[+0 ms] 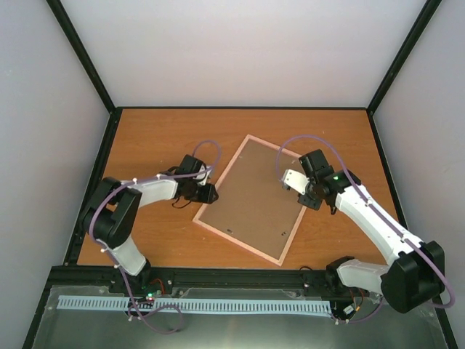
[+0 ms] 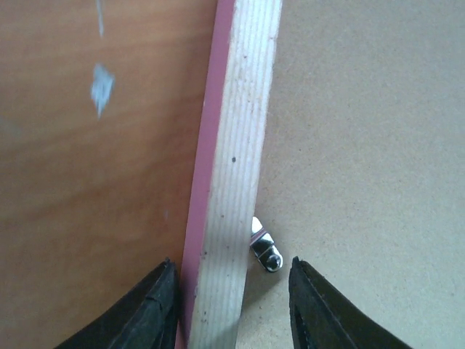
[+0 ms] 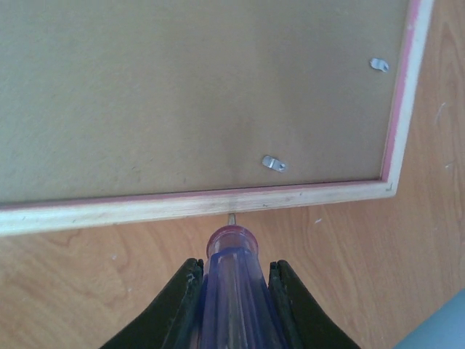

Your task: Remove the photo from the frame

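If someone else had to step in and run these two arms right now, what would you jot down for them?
Grippers: left gripper is open, its fingers either side of one frame rail, not clamped. The right gripper is shut on the screwdriver, tip at another rail.
Things: frame lies face down on the table, brown backing up, metal clips over it. The photo is not in view.
Done: screwdriver in hand.
Left: turn the clips, lift the backing, take out the photo.

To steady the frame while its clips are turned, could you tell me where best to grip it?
Probably the left long rail, from above: the frame lies flat, back up, and the narrow rail fits between the left gripper's open fingers.
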Controlling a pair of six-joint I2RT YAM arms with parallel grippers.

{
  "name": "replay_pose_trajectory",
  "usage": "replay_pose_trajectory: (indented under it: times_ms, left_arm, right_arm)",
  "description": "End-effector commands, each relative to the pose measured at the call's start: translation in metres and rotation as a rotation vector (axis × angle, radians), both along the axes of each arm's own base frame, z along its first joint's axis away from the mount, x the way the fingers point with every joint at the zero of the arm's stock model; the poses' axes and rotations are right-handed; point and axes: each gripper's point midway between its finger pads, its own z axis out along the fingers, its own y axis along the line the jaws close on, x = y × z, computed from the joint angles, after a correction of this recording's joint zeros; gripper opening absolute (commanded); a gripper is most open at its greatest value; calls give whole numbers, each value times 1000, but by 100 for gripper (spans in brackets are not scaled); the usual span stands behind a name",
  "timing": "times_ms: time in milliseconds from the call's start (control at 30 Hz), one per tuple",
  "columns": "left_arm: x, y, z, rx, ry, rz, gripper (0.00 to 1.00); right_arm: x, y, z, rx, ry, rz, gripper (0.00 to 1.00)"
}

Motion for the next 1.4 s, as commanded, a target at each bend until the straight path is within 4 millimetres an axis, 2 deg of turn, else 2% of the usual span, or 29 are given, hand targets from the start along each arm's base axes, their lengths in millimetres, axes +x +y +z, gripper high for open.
replay_pose_trajectory:
  times_ms: [0, 233, 400, 567, 667, 767, 900, 1033, 1200, 1367]
  left_arm:
    - [-31, 5, 3, -60, 72, 62, 42]
    - [-73, 19, 5, -132, 115, 131, 41]
    - [-93, 25, -2, -159, 151, 201, 40]
    - [-96, 39, 0, -140, 133, 307, 45]
    - [-92, 50, 11, -115, 95, 367, 45]
    - [-91, 54, 21, -111, 65, 377, 45]
    - [-97, 51, 14, -111, 91, 348, 43]
    - [-101, 48, 7, -101, 91, 337, 43]
    - [-105, 46, 2, -110, 103, 325, 42]
    - [-108, 45, -3, -114, 108, 316, 40]
  right_arm:
    - [30, 18, 13, 86, -73, 3, 3]
    - [42, 30, 13, 141, -69, 2, 3]
    - [50, 26, 13, 119, -76, -16, 3]
    - [73, -4, 41, 114, -155, -114, 3]
    - [78, -2, 63, 158, -167, -128, 3]
    - [76, 23, 85, 297, -121, -102, 3]
    - [64, 73, 109, 530, -15, -30, 3]
    - [50, 124, 117, 728, 71, 30, 3]
    - [41, 169, 113, 919, 219, 61, 3]
    - [31, 202, 86, 918, 323, 95, 3]
